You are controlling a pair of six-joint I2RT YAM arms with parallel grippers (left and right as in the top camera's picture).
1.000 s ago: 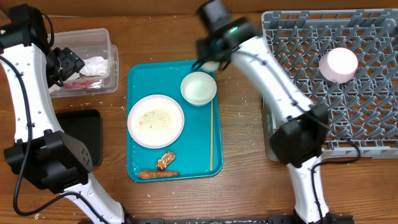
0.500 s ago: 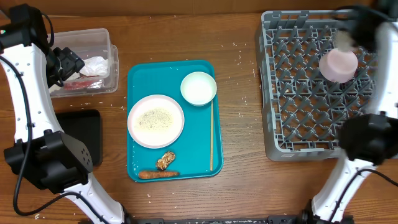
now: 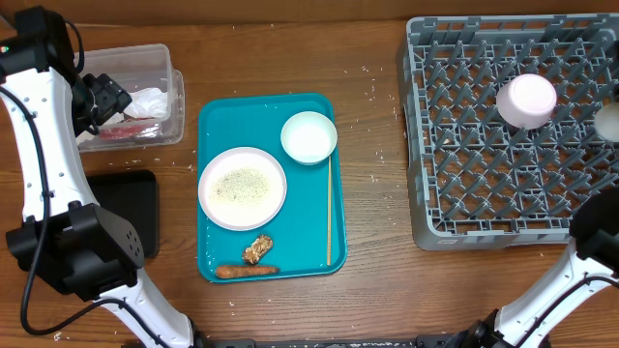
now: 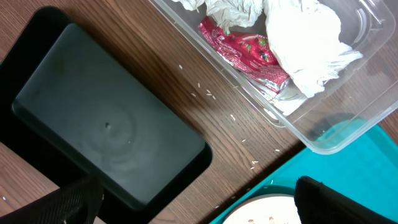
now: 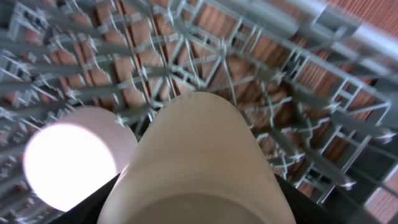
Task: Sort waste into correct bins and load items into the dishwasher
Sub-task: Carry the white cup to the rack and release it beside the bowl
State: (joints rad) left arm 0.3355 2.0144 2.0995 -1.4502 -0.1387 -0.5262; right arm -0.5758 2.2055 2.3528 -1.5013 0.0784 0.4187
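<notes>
**Cup over the rack, waste in the tub**

The right tool (image 5: 199, 208) grips a small cup (image 5: 196, 149), its jaws partly spread around it, above the grey dish rack (image 3: 464, 193) near its right edge. A pale pink dish (image 3: 527, 100) sits among the pegs. The left tool (image 4: 199, 199) gapes wide and holds nothing. It hangs by the clear tub (image 3: 177, 97), which contains crumpled tissues (image 4: 305, 37) and a red wrapper (image 4: 242, 50). The black tray (image 3: 126, 208) lies near the tub on the bench (image 3: 377, 222). The teal tray (image 3: 218, 126) carries a plate (image 3: 211, 193) with rice grains (image 3: 242, 182), a bowl (image 3: 309, 136), a wooden stick (image 3: 329, 208), a brown lump (image 3: 256, 248) and a carrot (image 3: 247, 272).
</notes>
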